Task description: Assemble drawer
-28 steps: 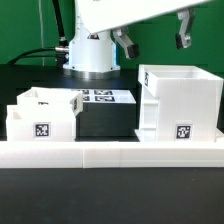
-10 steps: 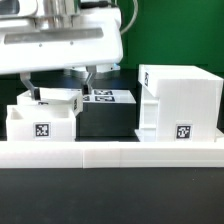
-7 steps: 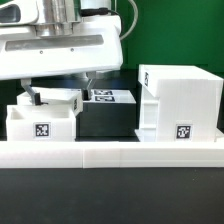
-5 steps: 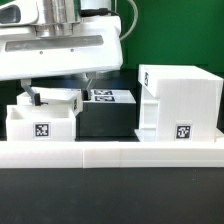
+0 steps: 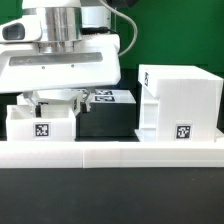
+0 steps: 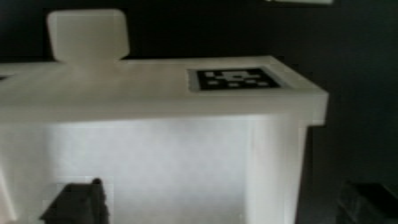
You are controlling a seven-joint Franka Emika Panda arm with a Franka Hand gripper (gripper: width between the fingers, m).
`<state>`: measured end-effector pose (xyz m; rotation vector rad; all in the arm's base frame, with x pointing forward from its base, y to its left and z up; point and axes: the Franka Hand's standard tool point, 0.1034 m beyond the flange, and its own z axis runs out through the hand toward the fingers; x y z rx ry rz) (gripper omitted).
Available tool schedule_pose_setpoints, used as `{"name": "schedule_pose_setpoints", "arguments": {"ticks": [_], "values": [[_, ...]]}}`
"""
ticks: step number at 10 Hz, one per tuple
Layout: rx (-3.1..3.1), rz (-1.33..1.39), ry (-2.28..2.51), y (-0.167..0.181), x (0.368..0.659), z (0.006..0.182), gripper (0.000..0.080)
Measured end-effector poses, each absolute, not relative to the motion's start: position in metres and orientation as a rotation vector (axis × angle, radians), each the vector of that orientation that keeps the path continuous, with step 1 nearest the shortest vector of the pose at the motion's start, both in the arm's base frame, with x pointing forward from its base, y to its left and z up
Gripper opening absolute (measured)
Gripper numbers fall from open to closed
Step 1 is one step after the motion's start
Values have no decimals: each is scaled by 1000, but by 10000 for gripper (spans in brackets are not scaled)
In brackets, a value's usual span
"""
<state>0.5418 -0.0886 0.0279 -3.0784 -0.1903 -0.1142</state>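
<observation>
The assembly is sitting at an early stage, as far as these views are showing. The two parts of the drawer are lying well apart on the desk (image 5: 105,125). The small open-topped box (image 5: 40,122) is standing at the lower left of the exterior view's frame. The cube-shaped casing (image 5: 180,100) is standing at the exterior view's right, with dark desk between them. Nothing is being slid into the casing yet, so I judge the gripping, carrying and inserting of the box are all remaining to be done.

The pincer (image 5: 57,100) is hanging directly over the small box, filling the upper left of the exterior frame. It is spread and pinching nothing. In the wrist view its dark fingers (image 6: 80,200) are showing low on either side of the box's right wall. I cannot tell whether either is touching a wall.

Counting: one box, one casing, one pincer with two fingers. One square marker is facing front on each drawer part. One marker board (image 5: 105,97) is lying behind the gap, partly hidden. One long low border wall (image 5: 110,152) is running across the front.
</observation>
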Motion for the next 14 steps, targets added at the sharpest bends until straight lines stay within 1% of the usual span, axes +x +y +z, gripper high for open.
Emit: {"name": "schedule_pose_setpoints", "arguments": {"ticks": [3, 6, 7, 8, 9, 10, 11, 12, 13, 14], "values": [[-3088, -102, -210, -85, 529, 10, 649], [-3089, -98, -210, -85, 526, 7, 649], [-3088, -97, -206, -84, 526, 7, 627], [-3087, -97, -206, -81, 526, 6, 627], [-3086, -97, -208, -81, 526, 6, 454], [-3087, -97, -207, -81, 526, 6, 245], [-3087, -97, -207, -81, 526, 6, 245], [-3087, -97, -207, -81, 526, 6, 108], [-3087, -99, -207, -81, 527, 7, 41], [-3087, -100, -207, -81, 527, 7, 41]]}}
